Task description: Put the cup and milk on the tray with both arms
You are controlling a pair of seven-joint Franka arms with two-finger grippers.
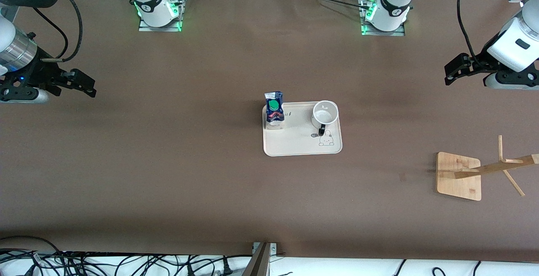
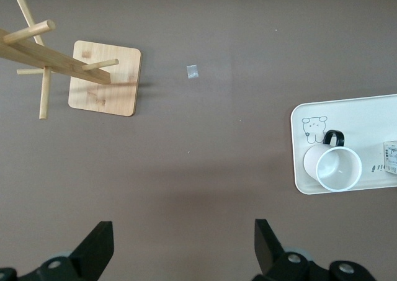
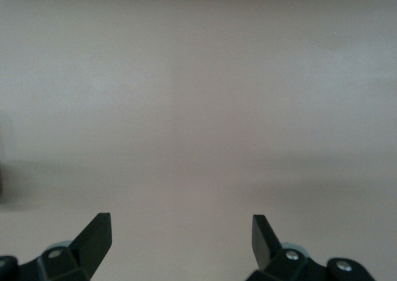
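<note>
The cream tray (image 1: 294, 143) lies in the middle of the table. The milk carton (image 1: 274, 110) stands upright on the tray's corner toward the right arm's end, farther from the front camera. The white cup (image 1: 325, 114) stands upright on the tray toward the left arm's end, its black handle pointing at the front camera. My left gripper (image 1: 449, 74) is open and empty, up over the table's left-arm end. My right gripper (image 1: 89, 87) is open and empty over the right-arm end. The left wrist view shows the tray (image 2: 366, 120), the cup (image 2: 338, 168), the milk's edge (image 2: 391, 157) and my open gripper (image 2: 184, 244). The right wrist view shows my open gripper (image 3: 181, 240) over bare table.
A wooden stand with pegs rises from a square base (image 1: 458, 176) toward the left arm's end, nearer the front camera than the tray; it also shows in the left wrist view (image 2: 102, 76). A small scrap (image 2: 193, 72) lies on the table beside it.
</note>
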